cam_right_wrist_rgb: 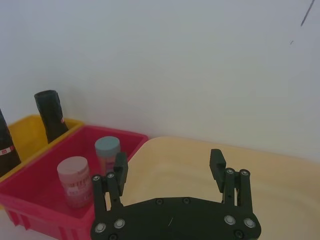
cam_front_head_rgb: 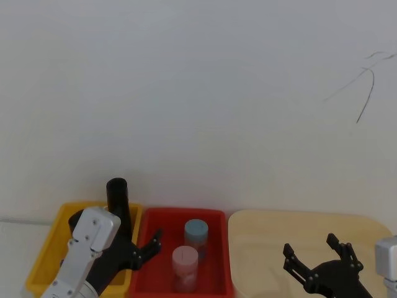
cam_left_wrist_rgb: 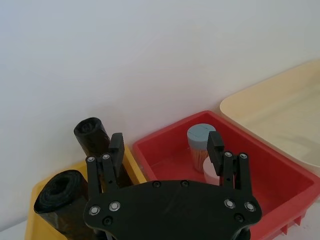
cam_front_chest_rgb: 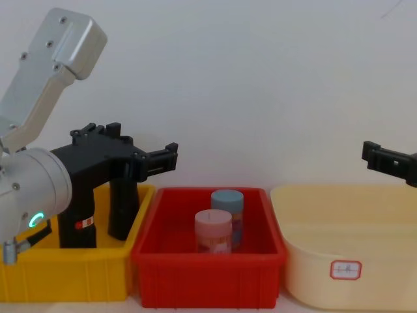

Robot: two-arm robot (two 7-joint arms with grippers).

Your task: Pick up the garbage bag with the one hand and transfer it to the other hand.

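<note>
The left tool (cam_left_wrist_rgb: 166, 144) is held with its fingers apart and nothing between them. It is poised above the right-hand side of the yellow bin (cam_front_chest_rgb: 65, 274), with the fingers aimed about level toward the robot's right, their tips over the near edge of the red bin (cam_front_chest_rgb: 208, 280).

The bag (cam_front_chest_rgb: 85, 231) is found standing in the yellow bin, below the tool's body and behind its fingertips, toward the wrist and the robot's left. Its long axis is set close to vertical with a slight lean. One rolled end is turned upward and the label is turned toward the robot. A plain roll (cam_front_chest_rgb: 122, 208) is stood just beside it, farther back in the same bin and nearer the fingertips.

The right tool (cam_front_head_rgb: 310, 247) is also spread open and empty, over the beige tub (cam_front_chest_rgb: 339, 222). It is well apart from the bag, with the red bin and its two jars (cam_front_chest_rgb: 220, 228) between them. The left arm is therefore judged much the nearer.

Since the fingers lie across the bag's upright axis, a grip round its side seems possible. For that, the tool would likely have to be drawn back and lowered. The plain roll could be caught by mistake.
</note>
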